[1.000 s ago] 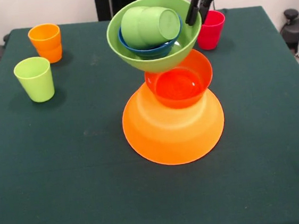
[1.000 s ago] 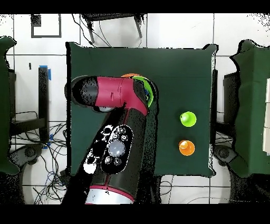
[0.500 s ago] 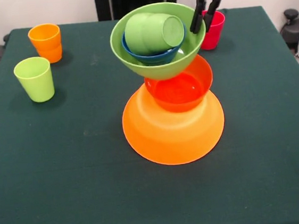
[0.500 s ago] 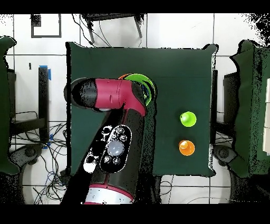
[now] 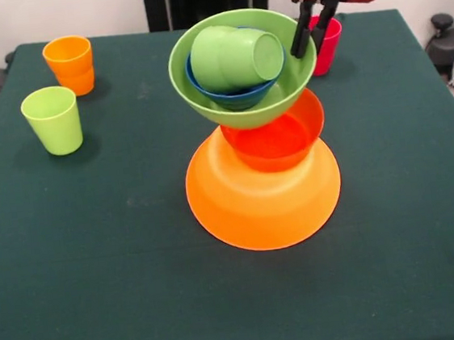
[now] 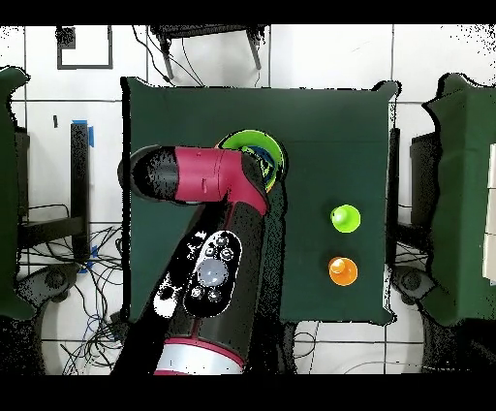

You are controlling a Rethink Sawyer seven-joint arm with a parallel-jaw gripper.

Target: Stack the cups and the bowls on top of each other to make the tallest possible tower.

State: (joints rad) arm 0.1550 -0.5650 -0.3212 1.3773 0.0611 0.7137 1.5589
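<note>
Tower [image 5: 256, 126] partly built, in the middle of the dark green counter [image 5: 102, 297]. At the bottom, a very big glossy orange-yellow plastic bowl [image 5: 259, 203], turned upside down. On that, a small red-orange plastic bowl [image 5: 281, 141]. Above that, a big light green plastic bowl [image 5: 273, 104], tilted. Inside it, a small blue plastic bowl [image 5: 232, 98] with a smooth green plastic cup [image 5: 233, 56] lying on its side.

Red and black end effector [image 5: 313, 32] at the upper right of the front view, two dark fingers pinching the right rim of the light green bowl. Hard to tell if that bowl rests fully on the red-orange one yet.

Left to stack: a lime green plastic cup [image 5: 53, 119] and an orange plastic cup [image 5: 70, 65], both at the upper left, and a red-pink plastic cup [image 5: 326, 46] just behind the end effector. No purple bowl anywhere.

Overhead view: thick red arm [image 6: 208, 179] covering most of the tower, only a slice of green rim showing. Lime green and orange cups at the right there. Red-pink cup and fingers only clear in the front view.
</note>
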